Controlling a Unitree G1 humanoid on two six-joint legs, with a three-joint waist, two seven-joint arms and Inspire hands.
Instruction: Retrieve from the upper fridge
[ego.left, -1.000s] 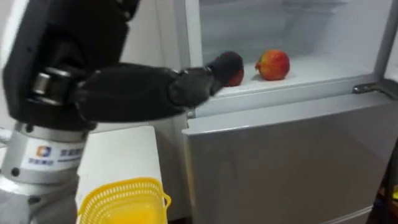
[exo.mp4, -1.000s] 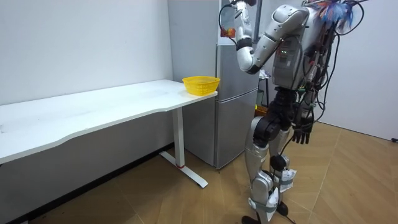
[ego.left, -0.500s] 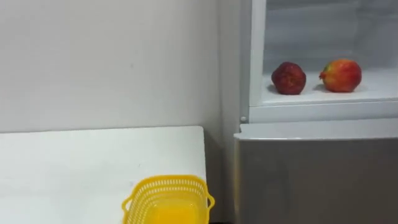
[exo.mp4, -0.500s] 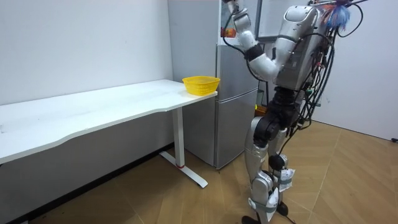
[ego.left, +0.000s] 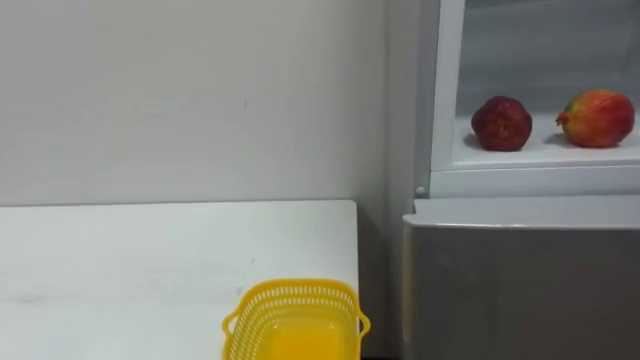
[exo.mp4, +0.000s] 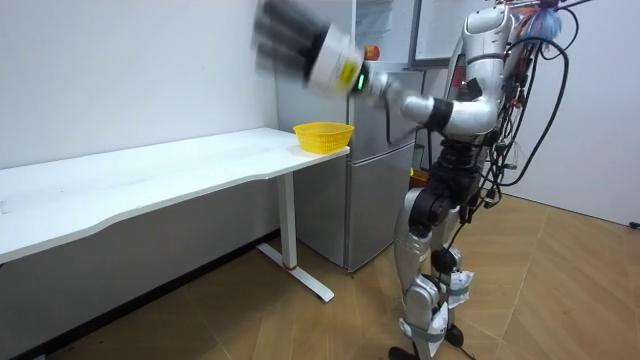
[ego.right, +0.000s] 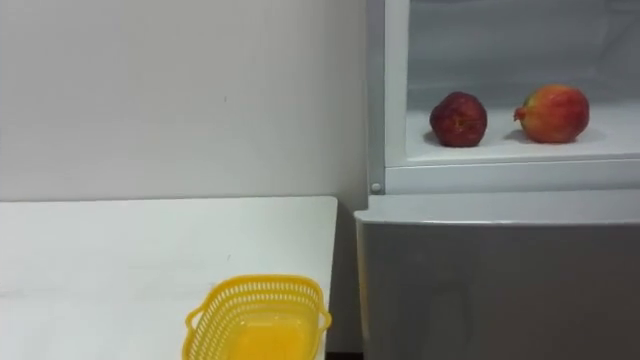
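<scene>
Two fruits lie on the open upper fridge shelf (ego.left: 540, 157): a dark red one (ego.left: 501, 124) on the left and a red-yellow one (ego.left: 598, 118) to its right. Nothing touches either of them. In the room view I stand close before the grey fridge (exo.mp4: 385, 150). My left arm reaches out from it toward the room view's left, above the table's end, and my left hand (exo.mp4: 278, 35) at its tip is a blur.
A yellow mesh basket (ego.left: 295, 320) stands at the right end of the white table (ego.left: 120, 260), just left of the fridge. The shut lower fridge door (ego.left: 530, 290) lies below the shelf. A bare wall runs behind the table.
My left arm has drawn back from the dark red fruit and swung out of the fridge toward the table. Both fruits stayed on the shelf. The eye views have shifted leftward.
</scene>
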